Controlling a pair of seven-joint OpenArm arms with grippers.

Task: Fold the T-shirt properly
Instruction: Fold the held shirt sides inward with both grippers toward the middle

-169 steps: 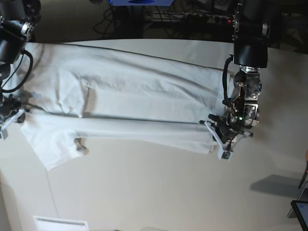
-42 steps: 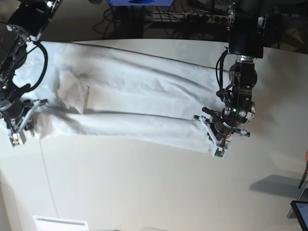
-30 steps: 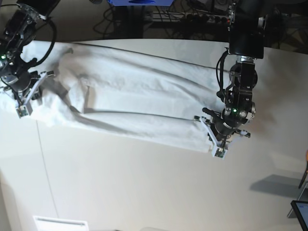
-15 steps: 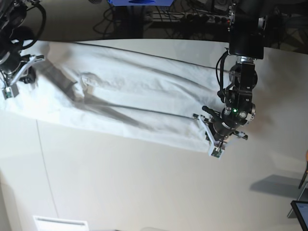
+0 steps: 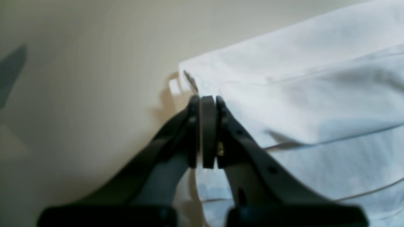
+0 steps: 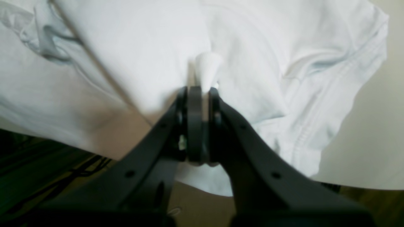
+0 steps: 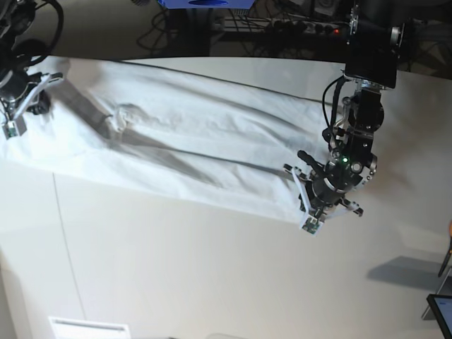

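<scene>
The white T-shirt (image 7: pixel 183 141) lies stretched as a long wrinkled band from the far left to the right middle of the table. My left gripper (image 7: pixel 305 212) is at its right end. In the left wrist view it (image 5: pixel 203 101) is shut on the hem corner of the T-shirt (image 5: pixel 300 94). My right gripper (image 7: pixel 15 113) is at the far left end, near the table's back edge. In the right wrist view it (image 6: pixel 199 91) is shut on a pinch of the T-shirt (image 6: pixel 126 47), with a hemmed sleeve edge to the right.
The off-white tabletop (image 7: pixel 212 268) extends in front of the shirt. Cables and a power strip (image 7: pixel 304 25) lie beyond the back edge. A white label (image 7: pixel 88 328) sits at the front left. A dark object (image 7: pixel 441 311) is at the front right corner.
My right gripper has carried the shirt's left end from the table's left side up toward the back edge, pulling the cloth taut. My left gripper has shifted slightly, still holding the hem corner.
</scene>
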